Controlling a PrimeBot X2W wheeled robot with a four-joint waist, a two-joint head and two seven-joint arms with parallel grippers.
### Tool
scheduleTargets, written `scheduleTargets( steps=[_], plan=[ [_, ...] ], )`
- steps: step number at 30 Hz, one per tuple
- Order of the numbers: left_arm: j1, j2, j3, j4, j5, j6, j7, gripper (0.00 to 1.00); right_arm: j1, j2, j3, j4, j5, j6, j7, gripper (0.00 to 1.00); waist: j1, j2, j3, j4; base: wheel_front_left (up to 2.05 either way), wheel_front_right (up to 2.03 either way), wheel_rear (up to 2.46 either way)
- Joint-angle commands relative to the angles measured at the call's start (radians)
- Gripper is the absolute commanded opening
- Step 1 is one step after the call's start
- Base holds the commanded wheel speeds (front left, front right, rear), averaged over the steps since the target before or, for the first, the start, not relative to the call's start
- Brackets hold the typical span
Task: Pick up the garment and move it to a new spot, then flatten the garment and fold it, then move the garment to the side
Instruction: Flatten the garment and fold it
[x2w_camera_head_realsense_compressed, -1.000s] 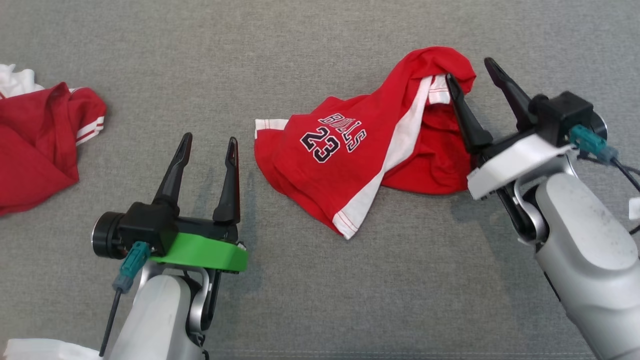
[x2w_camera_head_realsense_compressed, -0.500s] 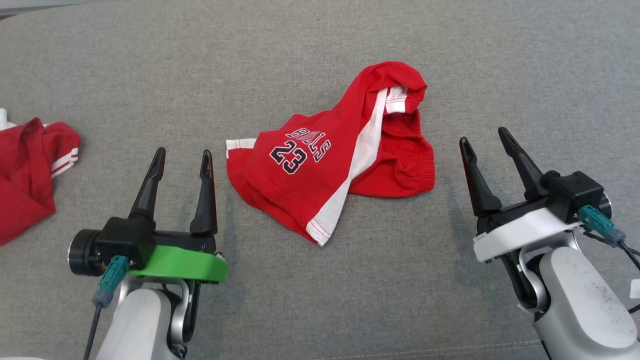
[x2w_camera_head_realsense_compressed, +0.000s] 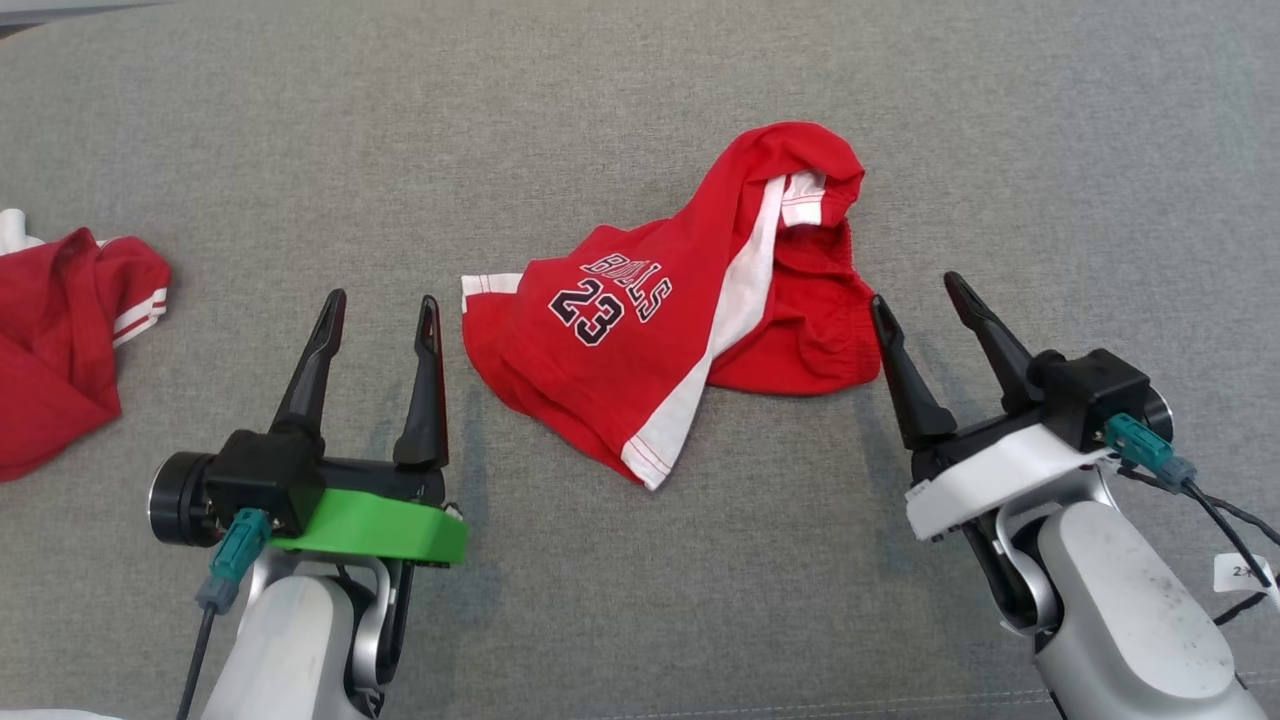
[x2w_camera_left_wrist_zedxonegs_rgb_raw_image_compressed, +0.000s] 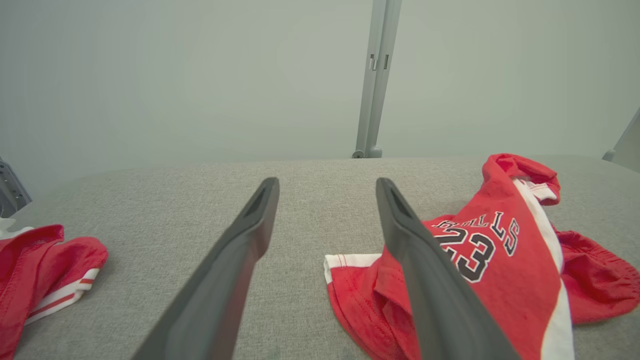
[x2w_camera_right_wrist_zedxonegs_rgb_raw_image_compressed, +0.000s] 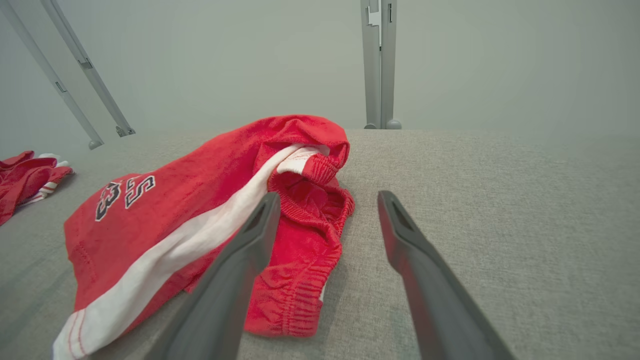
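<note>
Soft, even, bright light falls from above. Faint, blurry shadows lie on the grey cloth (x2w_camera_head_realsense_compressed: 640, 600) beside the left gripper (x2w_camera_head_realsense_compressed: 384, 296), the right gripper (x2w_camera_head_realsense_compressed: 914, 287) and along the near edge of the shorts (x2w_camera_head_realsense_compressed: 620, 380). The head view is sharp throughout. In the wrist views the fingers (x2w_camera_left_wrist_zedxonegs_rgb_raw_image_compressed: 240, 270) blur toward the bottom edge, and the posts (x2w_camera_right_wrist_zedxonegs_rgb_raw_image_compressed: 75, 75) lean at the wide-angle margin.

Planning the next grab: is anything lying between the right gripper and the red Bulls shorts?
Nothing visible. The open right gripper sits beside the shorts, only bare grey surface between; the other red garment lies far left.
</note>
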Motion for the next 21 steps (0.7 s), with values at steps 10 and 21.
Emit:
scheduleTargets(
  steps=[10, 21],
  plan=[
    [-0.033, -0.017, -0.02, 0.011, -0.012, -0.007, -0.009, 1.0, -0.15, 0.03, 0.108, 0.141, 0.078, 0.0, -0.011, 1.0, 0.0, 0.0, 0.058, 0.07, 0.0, 0.0, 0.0],
    [-0.049, -0.031, -0.031, 0.028, -0.01, -0.01, -0.015, 1.0, -0.266, 0.017, 0.088, 0.26, 0.123, 0.0, -0.03, 1.0, 0.0, 0.0, 0.077, 0.097, 0.0, 0.0, 0.0]
  ],
)
